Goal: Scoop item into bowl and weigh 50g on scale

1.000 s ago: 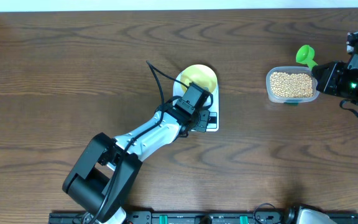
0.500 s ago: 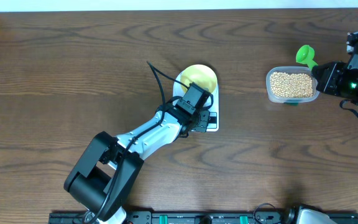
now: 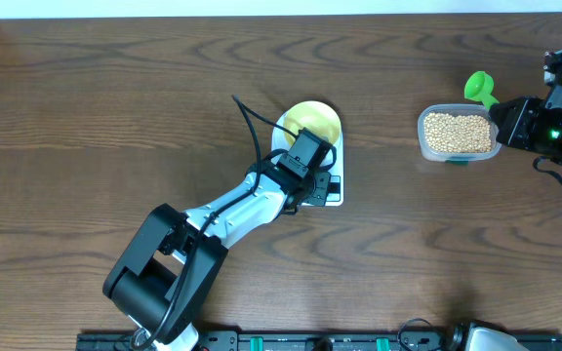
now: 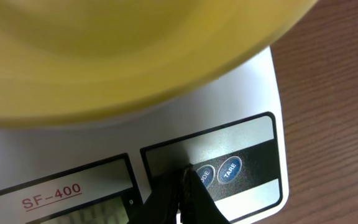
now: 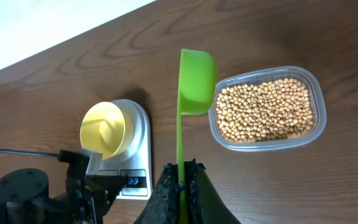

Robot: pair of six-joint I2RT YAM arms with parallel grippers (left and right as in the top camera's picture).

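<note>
The white scale [image 3: 328, 190] stands mid-table with the pale yellow bowl [image 3: 313, 119] on its platform; no beans show in the bowl [image 5: 103, 130]. My left gripper [image 4: 184, 180] is shut, its tips pressed on the scale's [image 4: 241, 106] front panel just left of the blue MODE button [image 4: 204, 175]. At the right, my right gripper [image 5: 183, 177] is shut on the handle of a green scoop [image 5: 196, 71]. The scoop hangs empty just left of the clear tub [image 5: 303, 142] filled with beans [image 5: 266, 109].
The scale's grey display [image 4: 86, 214] and TARE button [image 4: 230, 169] sit on either side of my left fingertips. The left arm [image 3: 232, 210] stretches from the front edge to the scale. A white wall strip [image 3: 261, 8] borders the table's far side.
</note>
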